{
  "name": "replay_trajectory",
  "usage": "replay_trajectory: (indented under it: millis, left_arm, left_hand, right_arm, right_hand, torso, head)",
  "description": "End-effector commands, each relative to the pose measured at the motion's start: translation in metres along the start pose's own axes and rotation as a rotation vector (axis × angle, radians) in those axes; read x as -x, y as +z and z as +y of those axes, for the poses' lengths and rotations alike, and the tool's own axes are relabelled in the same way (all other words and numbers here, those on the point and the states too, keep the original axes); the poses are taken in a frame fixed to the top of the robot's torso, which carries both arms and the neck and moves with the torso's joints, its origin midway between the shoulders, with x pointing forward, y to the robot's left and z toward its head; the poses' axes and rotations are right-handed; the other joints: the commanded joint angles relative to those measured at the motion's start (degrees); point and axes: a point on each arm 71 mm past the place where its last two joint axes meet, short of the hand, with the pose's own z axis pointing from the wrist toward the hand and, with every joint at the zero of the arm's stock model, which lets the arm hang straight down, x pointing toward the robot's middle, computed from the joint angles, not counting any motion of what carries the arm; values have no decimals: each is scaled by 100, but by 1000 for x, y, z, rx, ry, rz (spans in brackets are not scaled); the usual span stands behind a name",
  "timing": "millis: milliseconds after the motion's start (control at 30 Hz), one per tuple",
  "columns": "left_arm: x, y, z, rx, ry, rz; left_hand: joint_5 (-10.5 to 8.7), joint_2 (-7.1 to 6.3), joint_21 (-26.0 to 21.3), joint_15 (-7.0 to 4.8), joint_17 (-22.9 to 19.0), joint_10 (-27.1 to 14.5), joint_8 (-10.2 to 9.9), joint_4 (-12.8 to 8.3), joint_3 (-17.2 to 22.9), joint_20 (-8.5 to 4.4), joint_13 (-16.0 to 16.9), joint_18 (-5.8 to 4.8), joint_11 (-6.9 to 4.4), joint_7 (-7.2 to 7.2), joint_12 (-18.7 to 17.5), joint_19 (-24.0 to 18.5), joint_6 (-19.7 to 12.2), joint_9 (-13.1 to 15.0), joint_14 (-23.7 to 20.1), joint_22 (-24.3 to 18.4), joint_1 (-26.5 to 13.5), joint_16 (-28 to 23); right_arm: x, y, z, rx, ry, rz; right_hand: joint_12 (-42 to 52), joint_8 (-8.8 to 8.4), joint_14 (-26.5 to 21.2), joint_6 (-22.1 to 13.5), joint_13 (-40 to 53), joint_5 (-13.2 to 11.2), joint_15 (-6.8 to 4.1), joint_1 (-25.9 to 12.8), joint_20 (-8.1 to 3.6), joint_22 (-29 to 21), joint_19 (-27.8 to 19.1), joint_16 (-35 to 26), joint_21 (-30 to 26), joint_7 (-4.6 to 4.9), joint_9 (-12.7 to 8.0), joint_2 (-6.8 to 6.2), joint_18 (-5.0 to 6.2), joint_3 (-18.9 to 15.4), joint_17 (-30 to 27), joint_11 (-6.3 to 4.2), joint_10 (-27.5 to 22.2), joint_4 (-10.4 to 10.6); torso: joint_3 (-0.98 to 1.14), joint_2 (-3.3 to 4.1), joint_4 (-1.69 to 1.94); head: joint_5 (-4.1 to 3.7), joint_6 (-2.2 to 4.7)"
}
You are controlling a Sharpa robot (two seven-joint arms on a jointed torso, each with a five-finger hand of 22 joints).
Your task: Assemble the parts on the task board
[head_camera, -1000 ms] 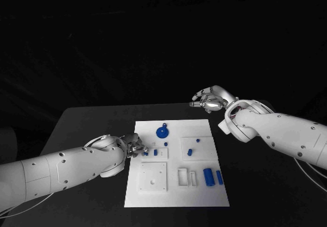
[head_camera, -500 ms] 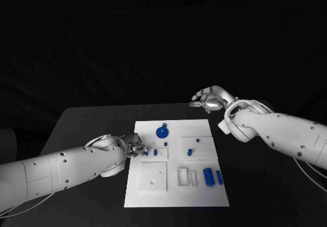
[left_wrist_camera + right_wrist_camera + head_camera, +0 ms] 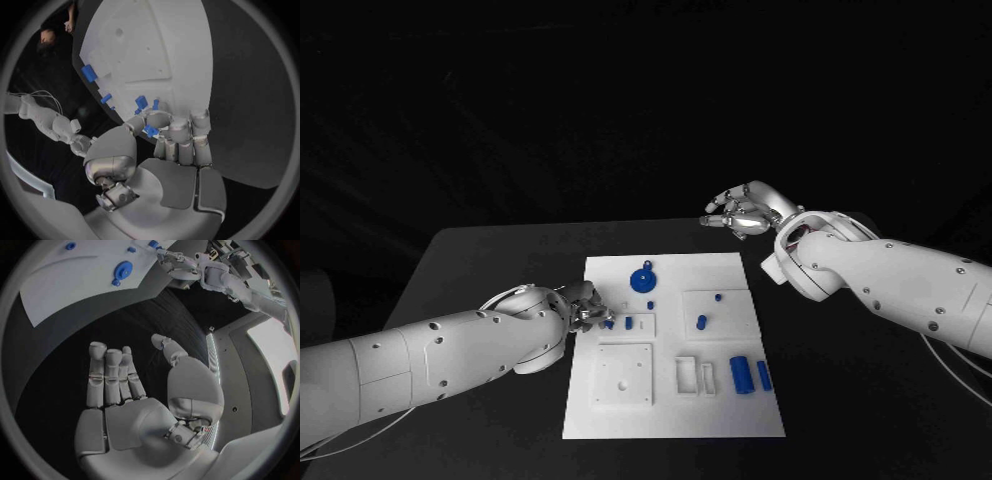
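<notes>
Fingers around small blue part

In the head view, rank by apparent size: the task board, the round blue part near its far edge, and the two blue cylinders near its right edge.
Largest to smallest:
1. task board
2. round blue part
3. two blue cylinders: the left cylinder looks somewhat wider than the right cylinder; their lengths look alike.
Round part against the left cylinder is close, so that order is unsure.

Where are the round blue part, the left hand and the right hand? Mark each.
round blue part (image 3: 643, 279): head view, centre of the disc, far end of the task board.
left hand (image 3: 583, 304): head view, knuckles, at the board's left edge.
right hand (image 3: 134, 405): right wrist view, middle of the open palm.
</notes>
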Motion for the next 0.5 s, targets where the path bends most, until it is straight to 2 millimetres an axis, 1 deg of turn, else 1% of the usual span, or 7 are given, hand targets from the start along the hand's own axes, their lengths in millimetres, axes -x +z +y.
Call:
replay_trajectory:
  millis: [33,267,367,400,433,467,500]
  left_arm:
    - [-1,-1,-3,-16,4,6]
    - [0,-2,0,-45,-85,7]
    - [2,-3,2,-86,-193,11]
    - [4,-4,4,-100,-233,4]
    - [5,-5,4,-119,-272,5]
    - [8,-5,4,-138,-313,1]
    - [12,-4,3,-158,-364,-7]
  left_hand:
    - [11,38,20,-192,-5,-20,-43,-9,50,-638,-9,53,-47,-408,24,30,774,22,96,68,78,12]
    - [-1,-42,19,-185,-16,-28,-129,-10,72,-637,-23,57,-36,-398,17,23,778,63,84,65,151,-6]
    - [-5,-121,9,-170,-31,-37,-216,40,94,-631,-39,54,-16,-386,0,2,786,86,67,61,232,-28]
    - [-53,-179,-10,-150,-47,-53,-285,109,108,-622,-59,46,4,-370,-32,-28,778,96,39,55,288,-59]
    - [-340,-196,-16,-138,-59,-60,-338,140,109,-622,-73,47,12,-360,-55,-38,773,109,25,52,350,-81]
    - [-458,-212,-31,-128,-77,-79,-394,176,112,-616,-92,41,22,-338,-93,-59,758,113,0,48,387,-116]
    - [-477,-220,-40,-121,-85,-82,-428,196,116,-612,-103,37,28,-332,-113,-72,760,118,-7,44,419,-133]
  right_arm:
    - [-1,0,1,8,-4,12]
    - [-2,0,1,10,-4,15]
    - [-3,0,1,10,-3,20]
    - [-3,0,0,10,-2,22]
    - [-4,-1,1,12,-1,25]
    - [-5,-1,2,13,0,28]
    - [-6,-1,2,15,1,31]
  right_hand:
    - [18,29,-35,1,-6,19,-16,0,-40,109,-8,22,-20,59,-8,37,265,4,-9,-5,-33,25]
    - [19,29,-36,0,-8,20,-16,2,-41,109,-8,22,-20,58,-8,41,265,6,-10,-5,-34,26]
    - [24,31,-38,0,-13,11,-17,39,-44,111,-9,24,-19,57,-10,45,265,14,-12,-7,-37,2]
    - [26,33,-39,0,-15,3,-17,55,-45,112,-10,25,-19,57,-10,49,265,14,-13,-7,-38,-11]
    - [30,34,-40,0,-18,-16,-17,79,-46,113,-11,27,-17,57,-10,56,265,13,-15,-7,-39,-34]
    - [33,36,-41,1,-22,-49,-17,112,-47,114,-13,29,-16,57,-11,61,265,11,-16,-7,-41,-66]
    - [37,38,-42,2,-25,-90,-18,143,-47,115,-14,31,-15,56,-11,67,265,9,-17,-7,-42,-99]
  torso:
    - [1,0,1]
    - [-3,-2,-2]
    - [-7,-4,-4]
    - [-9,-6,-5]
    - [-11,-7,-5]
    - [-10,-8,-6]
    - [-10,-8,-4]
  head:
    - [0,-2]
    - [-11,10]
    - [-20,23]
    - [-22,33]
    - [-23,42]
    - [-23,46]
    - [-21,63]
